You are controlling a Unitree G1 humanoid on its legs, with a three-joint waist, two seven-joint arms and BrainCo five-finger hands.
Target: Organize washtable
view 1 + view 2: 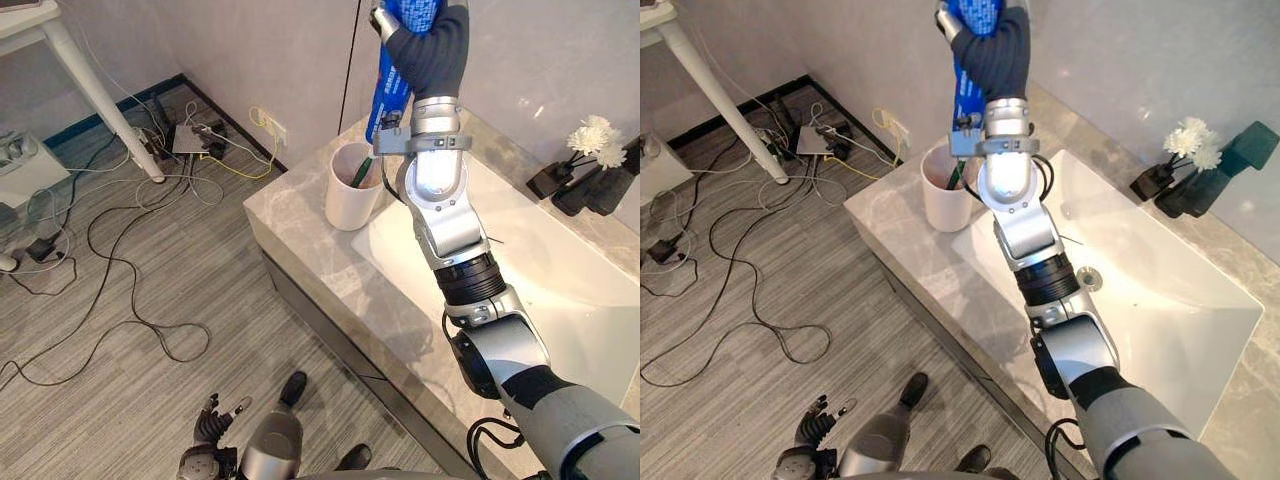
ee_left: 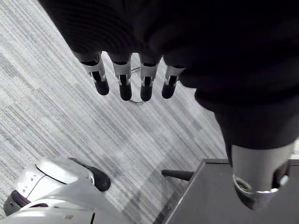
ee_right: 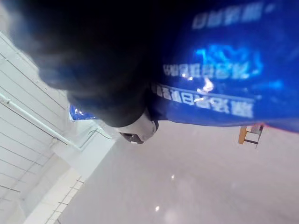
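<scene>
The blue tube is glossy plastic, the cup matt, the countertop polished marble.

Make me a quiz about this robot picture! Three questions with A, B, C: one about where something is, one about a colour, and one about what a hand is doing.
1. Where does the white cup stand?
A. on the floor
B. on the counter beside the sink
C. inside the sink

2. What colour is the tube in the right hand?
A. red
B. blue
C. yellow

3. What is the left hand doing?
A. hanging open, holding nothing
B. gripping the cup
C. holding flowers

Answers:
1 B: the cup sits on the marble counter at the sink's corner.
2 B: the tube held up above the cup is bright blue.
3 A: its fingers hang straight over the floor.
</scene>
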